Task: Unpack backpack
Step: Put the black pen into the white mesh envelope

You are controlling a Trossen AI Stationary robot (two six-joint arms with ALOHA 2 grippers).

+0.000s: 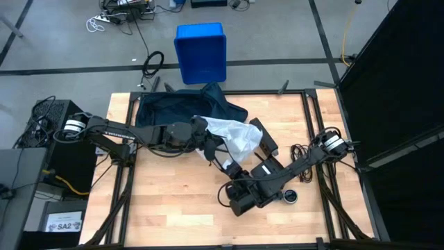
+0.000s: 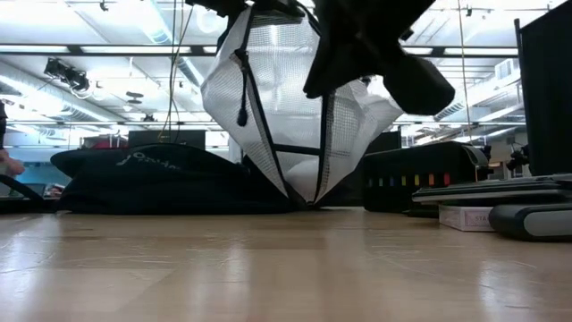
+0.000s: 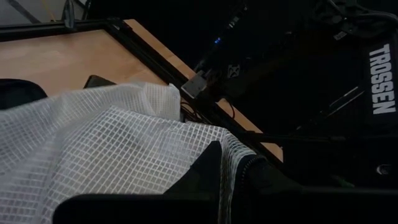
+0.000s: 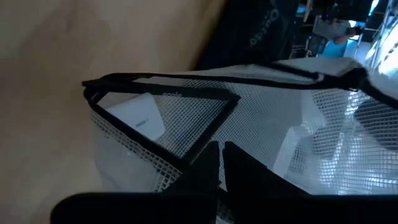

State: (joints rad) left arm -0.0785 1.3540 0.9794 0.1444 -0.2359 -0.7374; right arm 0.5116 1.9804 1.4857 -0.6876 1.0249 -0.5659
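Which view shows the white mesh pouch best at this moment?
The low view: the white mesh pouch hangs lifted, its bottom corner at the table beside the backpack, most of its outline visible. The high view shows it crumpled and partly hidden under the arms. Both wrist views show the mesh only close up.

Soft matt navy cloth backpack (image 1: 182, 105), translucent white gridded mesh pouch (image 1: 232, 134), smooth glossy wooden table (image 1: 173, 208)

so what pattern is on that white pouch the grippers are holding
A fine grid mesh on the white pouch, clearest in the left wrist view.
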